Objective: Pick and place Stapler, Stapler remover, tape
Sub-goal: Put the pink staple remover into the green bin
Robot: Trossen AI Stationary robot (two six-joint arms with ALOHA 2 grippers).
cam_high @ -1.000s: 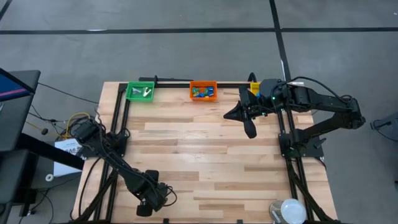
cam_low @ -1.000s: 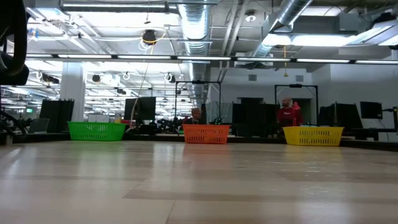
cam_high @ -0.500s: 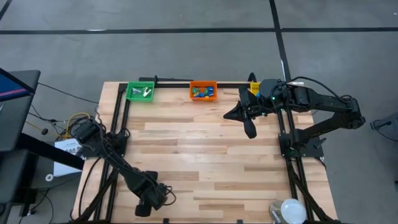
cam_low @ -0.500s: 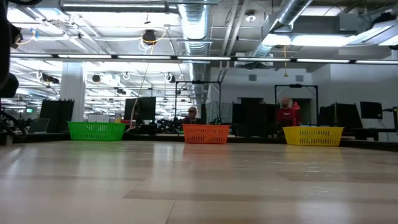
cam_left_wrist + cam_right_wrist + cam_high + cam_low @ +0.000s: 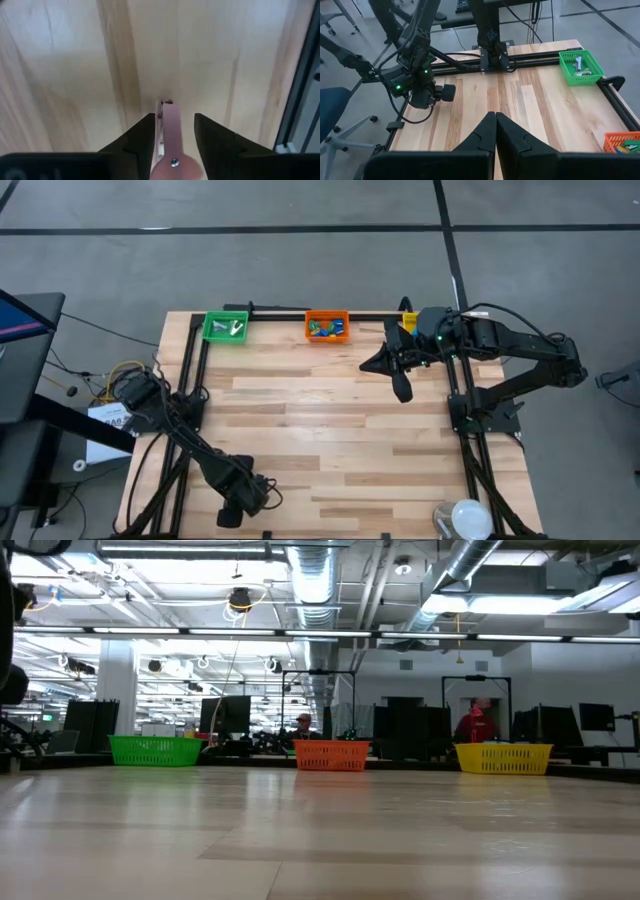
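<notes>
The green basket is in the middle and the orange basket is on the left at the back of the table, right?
Not quite. The high view shows the green plastic basket on the left and the orange plastic basket in the middle, both at the back of the wooden table.

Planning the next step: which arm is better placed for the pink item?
Left. Its gripper is at the pink item; the right gripper, jaws shut, is far off by the yellow bin.

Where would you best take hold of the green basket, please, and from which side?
I'd grip the rim of its long wall facing the open table, coming down from above. The green basket stands upright and open-topped with thin walls, and its far side sits beside the frame rail.
</notes>
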